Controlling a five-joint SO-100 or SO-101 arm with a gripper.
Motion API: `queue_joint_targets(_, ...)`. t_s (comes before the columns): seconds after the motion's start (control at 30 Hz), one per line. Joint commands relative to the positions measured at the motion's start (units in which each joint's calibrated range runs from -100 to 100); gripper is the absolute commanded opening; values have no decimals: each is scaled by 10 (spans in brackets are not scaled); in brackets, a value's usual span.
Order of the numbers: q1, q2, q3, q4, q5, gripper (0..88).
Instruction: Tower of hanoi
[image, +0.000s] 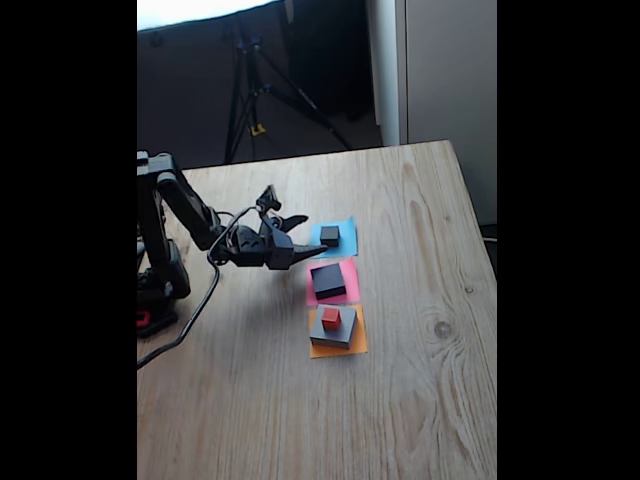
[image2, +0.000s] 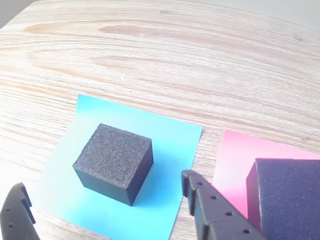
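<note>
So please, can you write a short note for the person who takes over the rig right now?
Gripper: open, empty, jaws low at the near edge of the blue paper, either side of the small dark grey block.
Medium black block: on the pink paper.
Tiny red cube: on the wide grey block, on the orange paper.
Done: blocks spread over three papers.
Left: probably grasp the small block.

In the wrist view, the small dark grey block (image2: 114, 162) stands alone on the blue paper square (image2: 165, 135), with bare paper on all its sides. The fingers (image2: 212, 210) are spread wide, one on each side. The black block (image2: 290, 200) on the pink paper square (image2: 235, 155) stands just beside the right finger. Beyond, the worktop (image2: 175, 55) is bare.
</note>
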Motion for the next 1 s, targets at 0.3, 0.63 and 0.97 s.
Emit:
queue_joint_targets(0.3, -5, 55, -59, -51, -31, 361)
queue_joint_targets(0.63, -9, 76, -82, -43, 10, 363)
queue_joint_targets(0.97, -25, 89, -95, -13, 53, 361)
